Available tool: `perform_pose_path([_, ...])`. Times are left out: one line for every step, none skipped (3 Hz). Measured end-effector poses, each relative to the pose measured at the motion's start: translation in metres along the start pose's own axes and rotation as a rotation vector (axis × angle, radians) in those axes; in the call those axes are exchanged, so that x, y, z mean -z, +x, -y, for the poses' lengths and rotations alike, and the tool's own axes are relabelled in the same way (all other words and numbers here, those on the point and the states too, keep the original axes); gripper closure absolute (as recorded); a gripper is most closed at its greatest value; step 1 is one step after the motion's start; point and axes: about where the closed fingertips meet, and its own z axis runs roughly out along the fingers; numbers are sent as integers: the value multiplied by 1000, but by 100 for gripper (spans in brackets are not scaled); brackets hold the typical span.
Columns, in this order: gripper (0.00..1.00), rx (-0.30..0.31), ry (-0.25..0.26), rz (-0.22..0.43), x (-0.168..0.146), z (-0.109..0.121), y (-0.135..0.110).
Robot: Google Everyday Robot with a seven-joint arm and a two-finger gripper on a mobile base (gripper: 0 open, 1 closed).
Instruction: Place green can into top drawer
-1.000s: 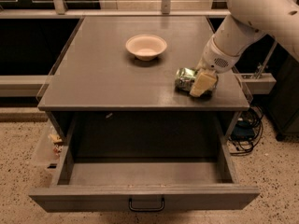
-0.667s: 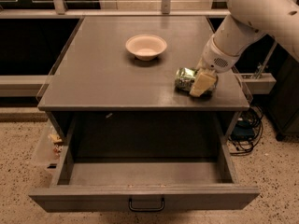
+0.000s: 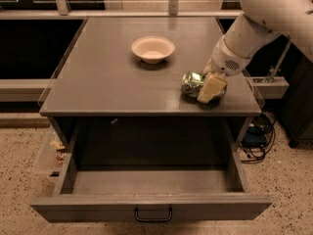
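I had the gripper [image 3: 213,89] down on the can [image 3: 191,83], right of the bowl [image 3: 152,48]. Jaws' grip: closed on the can. The drawer [image 3: 98,212] stood open to receive it.

Dim, warm light falls from above. The tool [image 3: 209,89], low over the worktop [image 3: 107,77] at its right front, throws a soft shadow beneath. The green can [image 3: 191,83] between its fingers glints, and the top drawer [image 3: 146,182] below lies dark.
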Motion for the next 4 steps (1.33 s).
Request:
perform_pose_path([100,2,-9,60,25,-30,4])
perform_pose_path([100,-69,35,113,61,-77,22])
perform_pose_path([100,-185,31,194,59,-126,48])
perform_pose_path([100,-287,-1,265,43,-155,67])
